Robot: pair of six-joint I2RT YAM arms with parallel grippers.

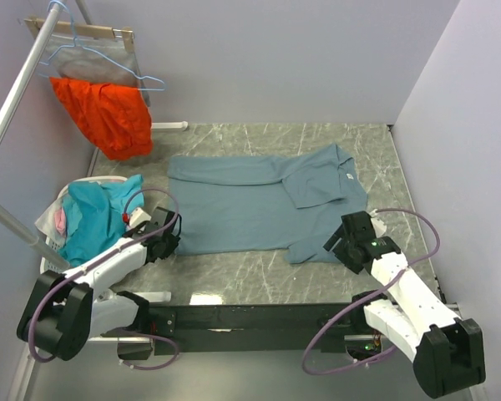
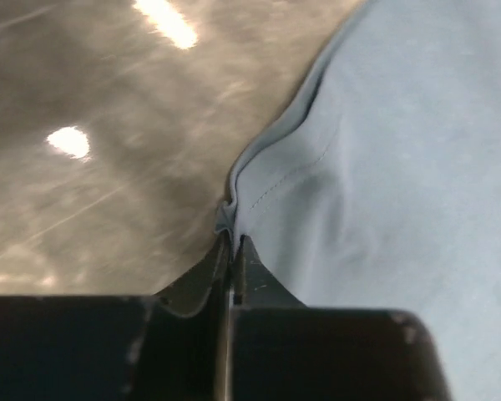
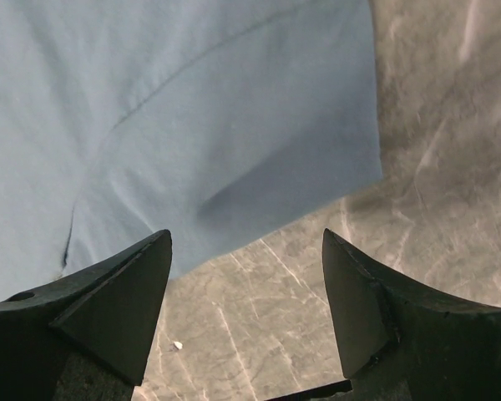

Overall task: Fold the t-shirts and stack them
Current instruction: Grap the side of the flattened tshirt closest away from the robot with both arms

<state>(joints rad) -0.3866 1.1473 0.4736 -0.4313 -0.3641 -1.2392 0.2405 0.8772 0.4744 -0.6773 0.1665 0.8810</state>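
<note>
Slate-blue t-shirt (image 1: 259, 205), lying flat on grey marble counter (image 1: 234, 280); left tool (image 2: 232, 251) pressed together, pinching its near-left hem; right tool (image 3: 246, 259) spread wide above its near-right edge, gripping nothing.

Soft overhead light, with patches of glare on a marbled table (image 1: 234, 271).

The top view is bright, evenly lit and sharp, with short, soft shadows beneath both arms and a white reflection at the table's near edge. The left wrist view is smeared and soft: two white lamp reflections flare on the tabletop, the t-shirt (image 2: 401, 167) looks pale and washed out, and the left gripper (image 2: 232, 244) is a dark, unfocused mass at the bottom. The right wrist view is crisper; the right gripper (image 3: 246, 242) reads near-black, and a soft shadow edges the t-shirt's hem on the stone.
</note>
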